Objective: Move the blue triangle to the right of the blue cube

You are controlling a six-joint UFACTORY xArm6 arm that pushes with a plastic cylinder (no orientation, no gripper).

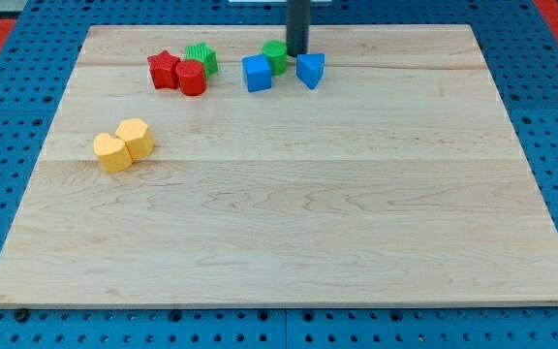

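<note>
Up near the view's top edge of the bench [289, 213], a little right of centre, sits the blue triangle [310, 70]. It lies just to the view's right of the blue cube [257, 73], with a narrow strip of bare wood between the two, so they are close but apart. Behind that gap, toward the view's top, stands a green block [275, 54], rounded as far as I can make out, touching or nearly touching the cube's back corner.

The dark rod comes straight down from the view's top, and my tip [297, 53] rests on the wood just beside the green block on its right, behind the blue triangle's upper left corner. Whether the tip actually touches the triangle I cannot tell. There is no pincer on this arm; the rod ends plain and holds nothing.

Further to the view's left along the same top strip is a small cluster: a red star [163, 70], a red cylinder [191, 78] pressed against its right side, and a green block with a ridged top [201, 57] just behind them.

Well apart from all that, at the view's left and nearer the middle of the wood, two yellow blocks [124, 145] sit touching each other, one a heart shape, the other roughly hexagonal.
</note>
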